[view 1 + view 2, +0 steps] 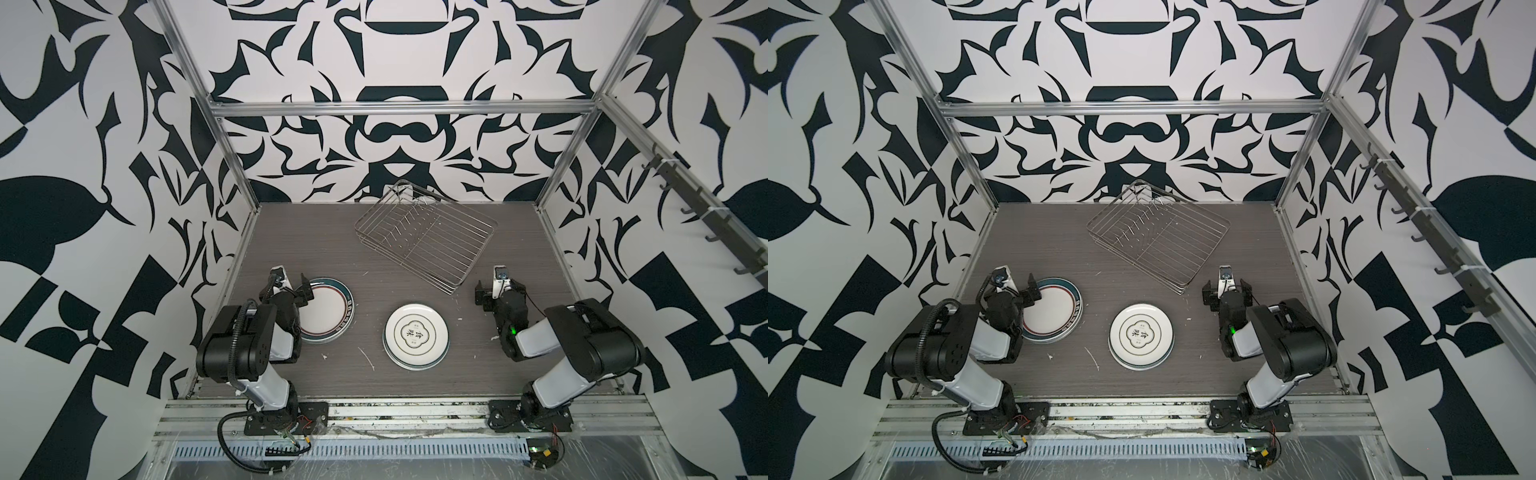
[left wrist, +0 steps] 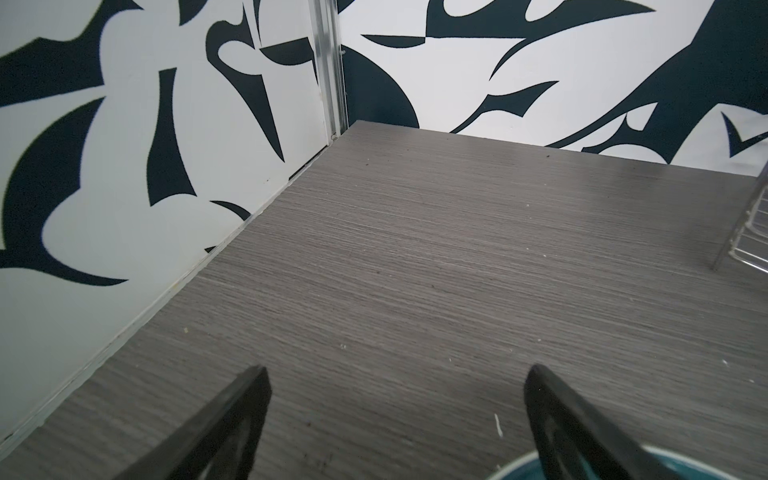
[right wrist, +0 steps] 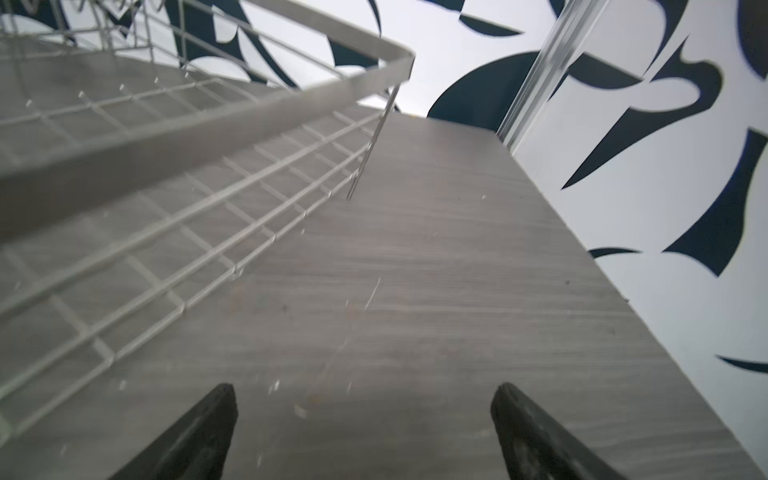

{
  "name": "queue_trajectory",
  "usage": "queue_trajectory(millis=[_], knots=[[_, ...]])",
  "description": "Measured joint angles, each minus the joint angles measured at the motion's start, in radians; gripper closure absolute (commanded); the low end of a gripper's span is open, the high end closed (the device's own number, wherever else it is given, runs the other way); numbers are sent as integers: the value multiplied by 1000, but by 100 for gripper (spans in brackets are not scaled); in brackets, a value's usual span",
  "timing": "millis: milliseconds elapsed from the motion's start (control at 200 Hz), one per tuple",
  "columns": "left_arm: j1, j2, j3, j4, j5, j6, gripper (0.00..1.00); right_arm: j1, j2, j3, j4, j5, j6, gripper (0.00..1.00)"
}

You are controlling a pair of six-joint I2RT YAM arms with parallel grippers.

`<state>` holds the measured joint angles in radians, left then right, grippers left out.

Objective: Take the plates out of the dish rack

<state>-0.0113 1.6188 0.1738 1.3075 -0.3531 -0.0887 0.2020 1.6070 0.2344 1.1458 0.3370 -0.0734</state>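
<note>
Rack (image 1: pixel 426 237) stands empty at ten o'clock from your right jaws; both jaws wide open, plates (image 1: pixel 417 334) already out.

We've got both arms folded up tight near their bases, elbows high. Our left arm (image 1: pixel 241 336) points its left claw (image 1: pixel 286 289) forward and a bit down, jaws spread wide with nothing between them (the wrist view shows both fingers (image 2: pixel 249 399) well apart). Our right arm (image 1: pixel 590 332) sits in about the same pose, and the right claw (image 1: pixel 498 291) is also gaping and empty.
</note>
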Motion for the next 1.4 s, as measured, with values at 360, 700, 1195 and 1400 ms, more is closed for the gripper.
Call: queue_trajectory(millis=[360,700,1195,1400], knots=[[5,-32,174,-243,-21,-6,1,-56,-27,93,-162,18,55,0],[16,-41,149,-290,160,45,2,-56,-27,93,-185,23,63,0],[17,-42,161,-318,163,44,1,-66,-27,94,-200,6,72,0],[17,-42,161,-326,159,44,1,-82,-27,94,-212,-13,78,0]])
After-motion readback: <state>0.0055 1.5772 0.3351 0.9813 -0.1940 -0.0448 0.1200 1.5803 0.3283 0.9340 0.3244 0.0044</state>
